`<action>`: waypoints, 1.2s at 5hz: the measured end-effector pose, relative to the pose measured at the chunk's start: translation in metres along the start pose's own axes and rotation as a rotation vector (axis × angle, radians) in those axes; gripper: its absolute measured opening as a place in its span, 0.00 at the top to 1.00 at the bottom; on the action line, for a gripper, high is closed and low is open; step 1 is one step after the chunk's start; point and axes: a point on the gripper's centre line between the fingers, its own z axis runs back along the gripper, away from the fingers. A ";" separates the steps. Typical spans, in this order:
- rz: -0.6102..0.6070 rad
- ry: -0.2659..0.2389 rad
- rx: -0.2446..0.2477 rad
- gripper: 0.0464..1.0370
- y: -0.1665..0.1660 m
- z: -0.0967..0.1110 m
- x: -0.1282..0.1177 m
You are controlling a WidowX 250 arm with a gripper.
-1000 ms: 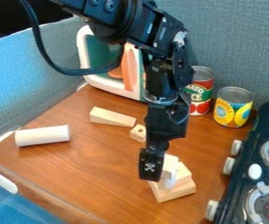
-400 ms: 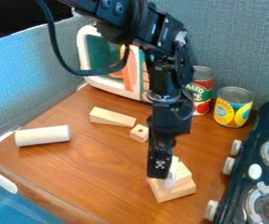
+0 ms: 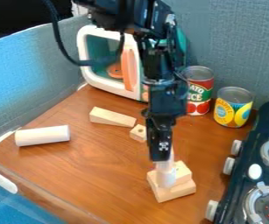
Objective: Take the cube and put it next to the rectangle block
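"Where is the cube?"

"Probably the pale block at the gripper's fingers, above the stack. But the upper block (image 3: pixel 184 172) could be meant too; it rests on a flat block (image 3: pixel 178 192), whose broad face supports it."

"And the gripper (image 3: pixel 163 167)?"

"It hangs nearly upright at that stack, likely so it can lift or release from above without nudging the blocks. A pale upright form (image 3: pixel 165 177) stands below it; I can't tell what it is, nor whether the pincer is apart, together or clamped."
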 end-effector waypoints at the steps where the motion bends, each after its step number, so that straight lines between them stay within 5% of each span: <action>1: 0.012 0.004 -0.024 0.47 -0.001 0.004 -0.002; 2: 0.128 0.009 -0.007 0.47 0.015 0.016 -0.017; 3: 0.344 0.028 0.052 0.47 0.068 0.029 -0.029; 4: 0.608 0.148 0.068 0.47 0.128 -0.003 -0.055; 5: 0.854 0.213 0.099 0.47 0.150 -0.030 -0.071; 6: 1.032 0.223 0.108 0.47 0.148 -0.036 -0.072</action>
